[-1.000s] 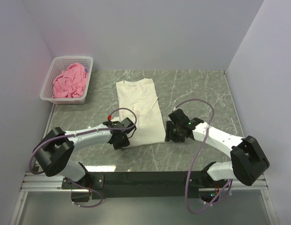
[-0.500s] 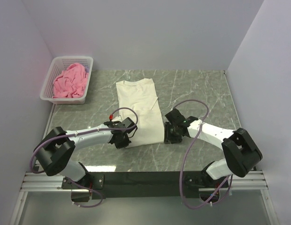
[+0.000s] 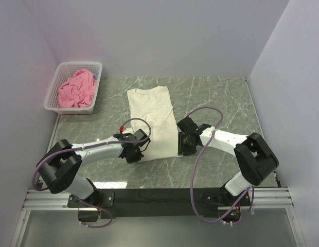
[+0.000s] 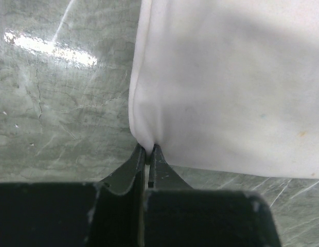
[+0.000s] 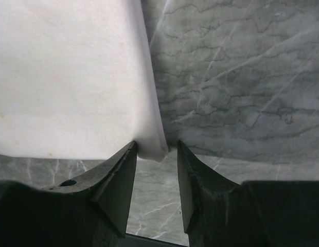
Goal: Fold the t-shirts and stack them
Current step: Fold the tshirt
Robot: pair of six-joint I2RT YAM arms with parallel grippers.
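The cream-white t-shirt [image 3: 153,118] lies folded in a long strip on the marble table. My left gripper [image 3: 137,153] is shut on its near left corner [image 4: 147,141]. My right gripper [image 3: 182,146] is open with its jaws around the near right corner [image 5: 152,144]; the corner touches the left finger only. The pink t-shirt [image 3: 76,88] lies crumpled in the white basket [image 3: 95,67] at the back left.
The grey marble table [image 3: 221,103] has walls at the left, back and right. The basket stands in the far left corner. The black base rail [image 3: 159,195] runs along the near edge.
My right gripper has moved left to the shirt's near right corner. The left gripper has stayed on the near left corner.
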